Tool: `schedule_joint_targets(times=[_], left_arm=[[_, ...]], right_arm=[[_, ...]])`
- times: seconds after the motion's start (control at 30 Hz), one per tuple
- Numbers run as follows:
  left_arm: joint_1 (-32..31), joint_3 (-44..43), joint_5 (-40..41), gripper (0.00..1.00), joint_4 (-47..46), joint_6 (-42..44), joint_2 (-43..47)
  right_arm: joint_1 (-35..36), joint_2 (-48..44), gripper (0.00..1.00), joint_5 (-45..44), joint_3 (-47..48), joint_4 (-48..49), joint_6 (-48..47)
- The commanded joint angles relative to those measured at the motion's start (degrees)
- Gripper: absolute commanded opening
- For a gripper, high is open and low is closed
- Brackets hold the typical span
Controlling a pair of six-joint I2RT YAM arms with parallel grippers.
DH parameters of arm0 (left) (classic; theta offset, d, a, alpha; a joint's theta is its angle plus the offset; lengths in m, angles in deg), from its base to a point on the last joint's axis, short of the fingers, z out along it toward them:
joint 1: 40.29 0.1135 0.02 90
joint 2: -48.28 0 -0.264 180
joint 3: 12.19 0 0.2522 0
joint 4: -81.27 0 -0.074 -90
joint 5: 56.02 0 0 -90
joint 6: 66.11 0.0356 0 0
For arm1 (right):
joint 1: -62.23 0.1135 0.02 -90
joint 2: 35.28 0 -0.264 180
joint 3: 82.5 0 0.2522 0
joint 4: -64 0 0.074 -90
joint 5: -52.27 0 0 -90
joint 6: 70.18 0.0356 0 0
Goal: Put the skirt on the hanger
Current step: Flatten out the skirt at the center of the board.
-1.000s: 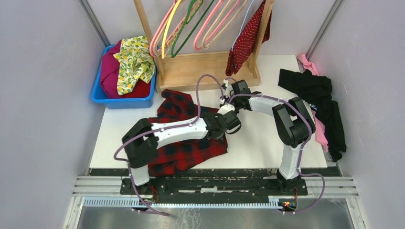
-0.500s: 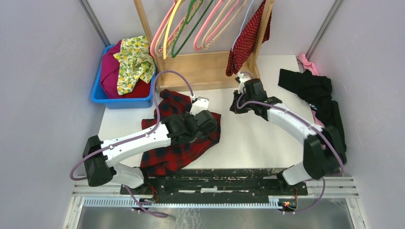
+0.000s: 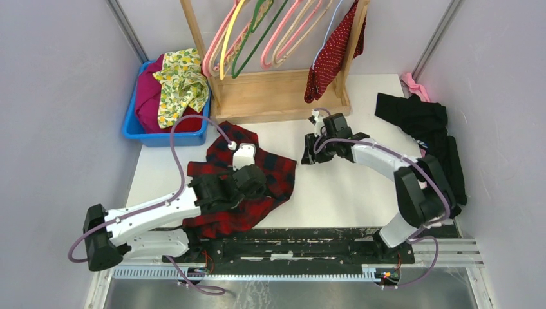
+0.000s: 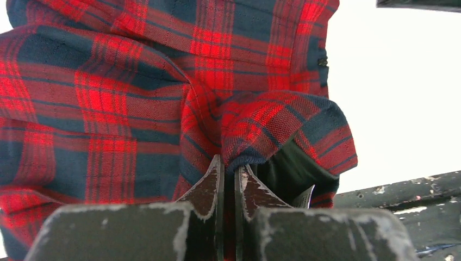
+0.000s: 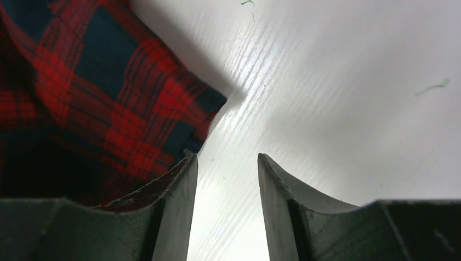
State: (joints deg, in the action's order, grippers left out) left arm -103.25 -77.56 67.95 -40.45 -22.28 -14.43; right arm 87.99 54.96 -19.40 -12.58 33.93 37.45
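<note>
Left wrist: left gripper [image 4: 229, 168] pressed together, pinching a fold of the plaid garment [image 4: 108, 109]. Right gripper [image 5: 227, 163] spread, low over the tabletop [image 5: 337, 109]. Red dotted garment hangs at the rack's [image 3: 270, 96] right end, against a hanger [image 3: 324, 35].

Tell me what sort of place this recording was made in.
Probably a walled-in robot test cell staged for laundry work: plain grey wall panels around a white table, a wooden rack of coloured hangers, and a blue plastic bin of clothes.
</note>
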Motion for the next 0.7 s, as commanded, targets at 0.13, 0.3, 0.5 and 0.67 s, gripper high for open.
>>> schedule_joint_targets(times=[0.13,0.3,0.5,0.67], left_arm=[[-0.01,4.71,-0.43,0.04,-8.01,-6.20,6.92],[0.03,4.95,-0.21,0.04,-7.73,-6.07,7.11],[0.03,4.77,-0.75,0.04,-8.49,-5.61,6.04],[0.01,4.75,-0.60,0.04,-8.56,-5.38,6.42]], right_arm=[[0.56,12.68,0.56,12.39,8.53,12.48,0.79],[1.38,17.18,0.73,15.13,11.27,12.41,0.62],[3.42,19.77,0.83,12.27,13.85,6.06,-4.31],[4.92,20.48,0.70,11.66,13.22,2.71,-6.14]])
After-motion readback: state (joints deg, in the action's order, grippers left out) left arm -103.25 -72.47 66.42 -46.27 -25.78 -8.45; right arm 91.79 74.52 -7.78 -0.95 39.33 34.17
